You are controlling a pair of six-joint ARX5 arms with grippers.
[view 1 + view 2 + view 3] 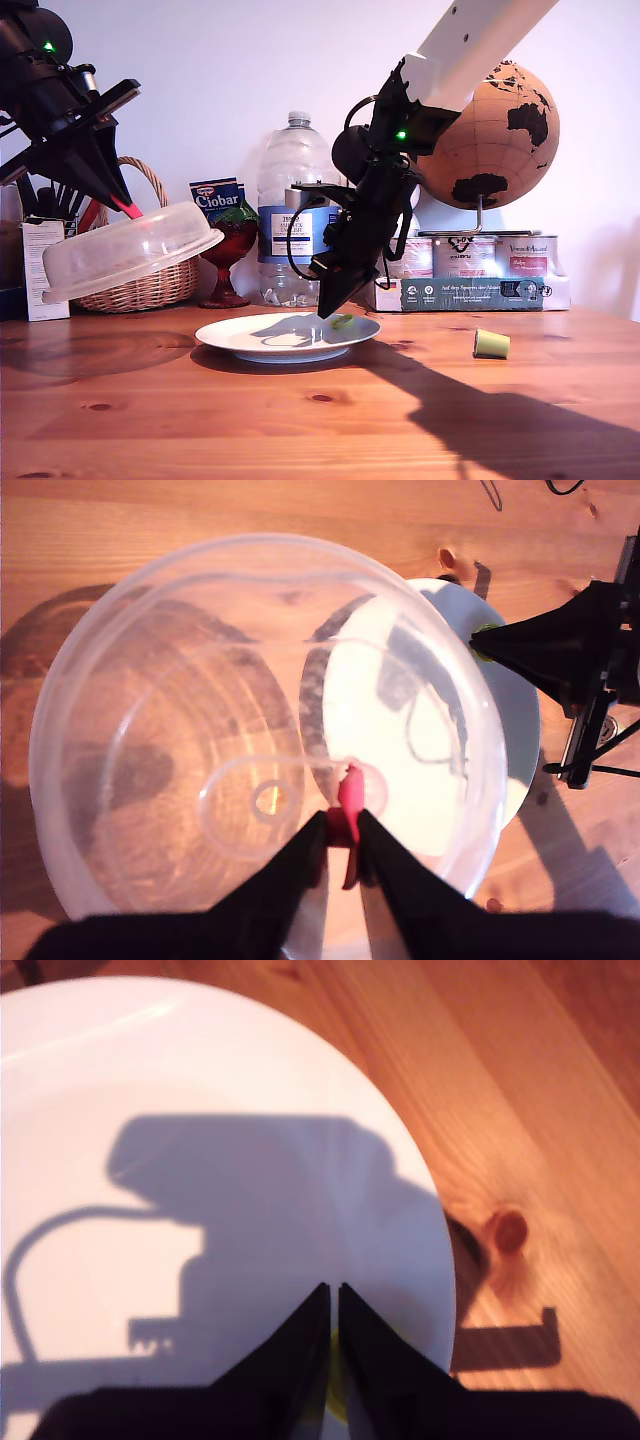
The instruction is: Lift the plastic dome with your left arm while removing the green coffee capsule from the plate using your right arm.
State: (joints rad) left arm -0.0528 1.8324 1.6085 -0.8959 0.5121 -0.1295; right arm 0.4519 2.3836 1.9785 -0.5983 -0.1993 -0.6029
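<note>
Over at nine o'clock in the exterior view, the first gripper point(128, 208) is clamped on the red-pink tab point(350, 790) of the plastic dome point(120, 250). The dome hangs in the air, clear of the table point(300, 420) and tilted, its flared rim dipping toward eight o'clock. It is cloudy-clear, smooth and round, so the woven wicker basket point(150, 288) behind it shows through.

Moving to the centre of that view, the plate point(250, 345) sits uncovered on the wood: white, glossy, shallow, with an arm's shadow across it. A ribbed clear water bottle point(290, 200) stands behind it at twelve o'clock.

The second gripper point(328, 308) points down at the plate's three o'clock rim. Its thin black fingers are drawn together to a hairline slit. The green coffee capsule lies right at the tips; whether it is pinched cannot be told.

Further toward three o'clock, another capsule point(491, 344) lies on its side on the bare table, well apart from the plate. It is pale green, tapered and matte. A cork-brown globe point(500, 140) sits above it at one o'clock.
</note>
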